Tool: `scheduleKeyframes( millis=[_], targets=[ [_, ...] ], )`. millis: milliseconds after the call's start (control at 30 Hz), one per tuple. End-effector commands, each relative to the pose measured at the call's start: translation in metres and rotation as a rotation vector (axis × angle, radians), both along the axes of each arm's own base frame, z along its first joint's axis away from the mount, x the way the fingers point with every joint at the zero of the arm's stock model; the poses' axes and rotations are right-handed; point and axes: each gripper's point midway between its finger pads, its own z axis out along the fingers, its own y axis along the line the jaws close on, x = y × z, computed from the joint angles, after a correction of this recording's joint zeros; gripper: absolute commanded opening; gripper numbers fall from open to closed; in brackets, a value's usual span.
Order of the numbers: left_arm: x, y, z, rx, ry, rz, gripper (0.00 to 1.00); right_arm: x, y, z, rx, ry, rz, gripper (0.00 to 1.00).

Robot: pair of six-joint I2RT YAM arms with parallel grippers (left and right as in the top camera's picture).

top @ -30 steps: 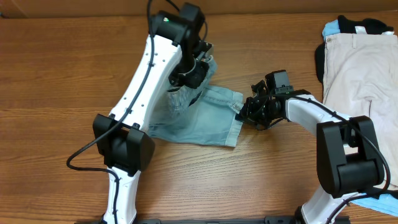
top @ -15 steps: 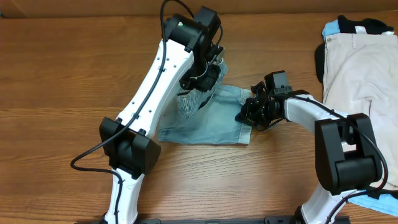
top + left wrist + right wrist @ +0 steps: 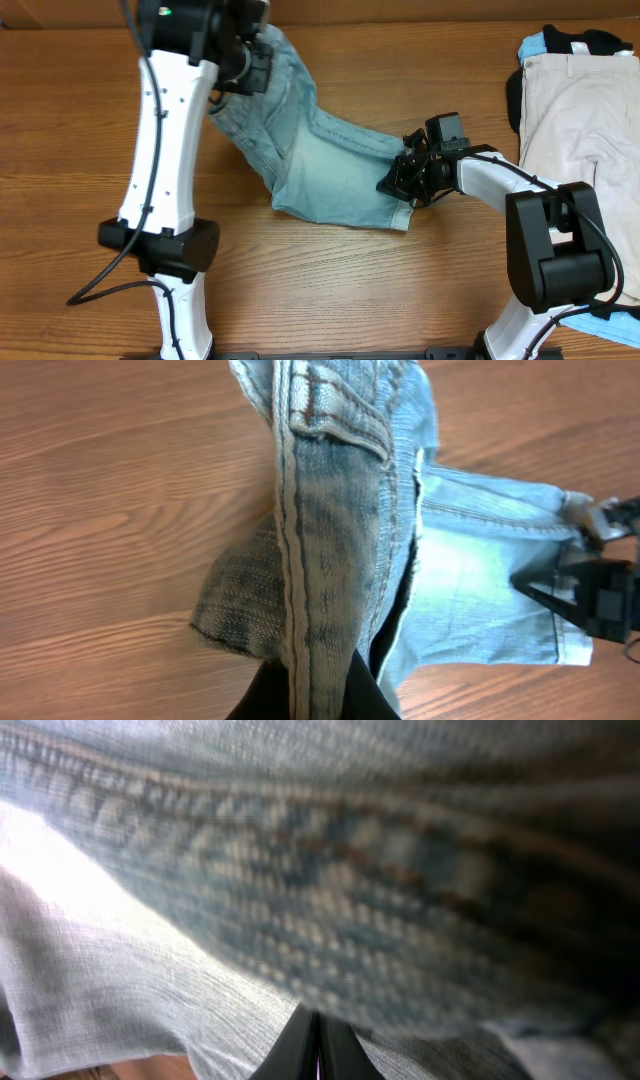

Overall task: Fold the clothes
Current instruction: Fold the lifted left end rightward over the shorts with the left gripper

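Observation:
Light blue denim shorts (image 3: pixel 330 165) stretch across the table from left of centre to just right of the middle. My left gripper (image 3: pixel 255 62) is shut on the waistband end and holds it lifted at the back; in the left wrist view the denim seam (image 3: pixel 330 530) runs down into the jaws (image 3: pixel 325 695). My right gripper (image 3: pixel 402 183) is shut on the hem of the shorts at their right edge, low on the table. In the right wrist view, blurred denim (image 3: pixel 300 870) fills the frame above the closed fingertips (image 3: pixel 318 1050).
A pile of clothes lies at the far right: beige trousers (image 3: pixel 585 120) over a black garment (image 3: pixel 585 40) and a light blue one (image 3: pixel 535 45). Another blue cloth (image 3: pixel 615 325) shows at the bottom right. The table (image 3: pixel 80 120) is wooden.
My left gripper has swung up and to the left with the waistband, pulling the bunched shorts out long. The right gripper has kept its hold on the hem in place.

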Motion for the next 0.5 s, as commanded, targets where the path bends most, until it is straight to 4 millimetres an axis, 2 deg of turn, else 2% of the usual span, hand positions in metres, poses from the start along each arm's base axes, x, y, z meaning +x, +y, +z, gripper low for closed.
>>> scheduleKeyframes(
  millis=[0, 267, 467],
  targets=[
    [-0.006, 0.017, 0.037, 0.020, -0.112, 0.060, 0.04, 0.007, 0.004, 0.002, 0.033, -0.020, -0.011, 0.04],
    [-0.003, 0.037, 0.038, 0.094, -0.130, 0.161, 0.04, 0.028, 0.007, 0.010, 0.050, -0.118, -0.023, 0.04],
    [-0.003, 0.037, 0.038, 0.092, -0.129, 0.161, 0.04, 0.036, 0.001, 0.008, 0.007, -0.147, -0.042, 0.04]
  ],
)
